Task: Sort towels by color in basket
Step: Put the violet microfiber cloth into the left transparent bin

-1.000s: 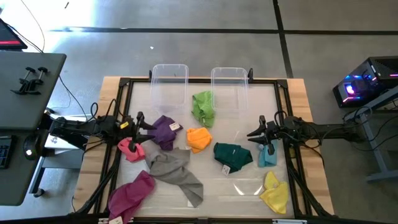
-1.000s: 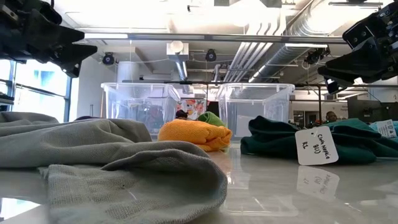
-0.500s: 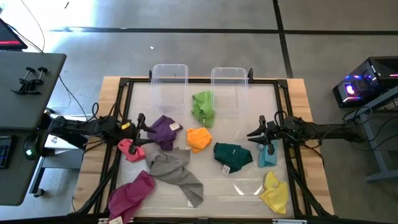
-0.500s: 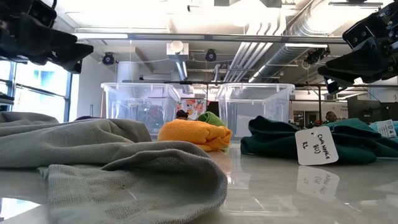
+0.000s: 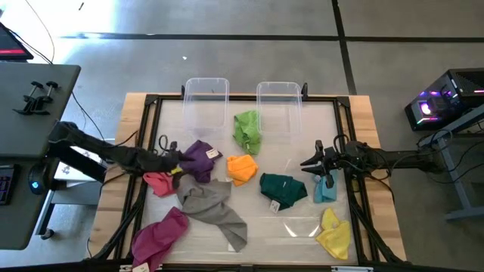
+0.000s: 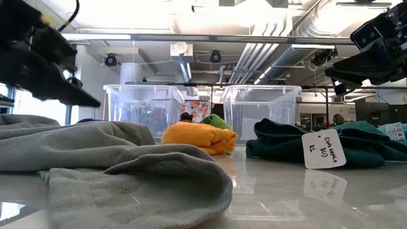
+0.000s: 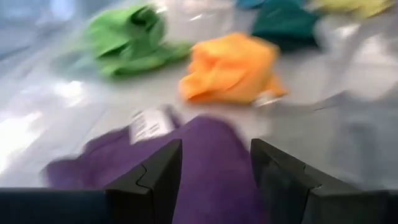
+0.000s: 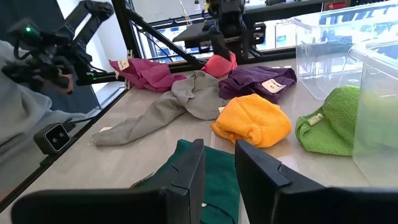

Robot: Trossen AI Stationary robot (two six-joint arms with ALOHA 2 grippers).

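**Left arm lining up on the purple towel, looks like a messy grab waiting to happen**

Biggest risk I see: the purple towel (image 5: 198,159) sits touching the pink towel (image 5: 157,182) and just beside the grey towel (image 5: 213,208), so a low pinch could drag two colours at once. Its paper tag could also snag.

The left gripper (image 5: 175,161) reaches in low from the table's left edge, fingers partly open with nothing in them, right at the purple cloth's edge. The right gripper (image 5: 309,162) waits over the right side near the light blue towel (image 5: 324,187), fingers a narrow gap apart, empty.

Both clear bins (image 5: 206,100) at the far edge look empty, so sorting is barely started.
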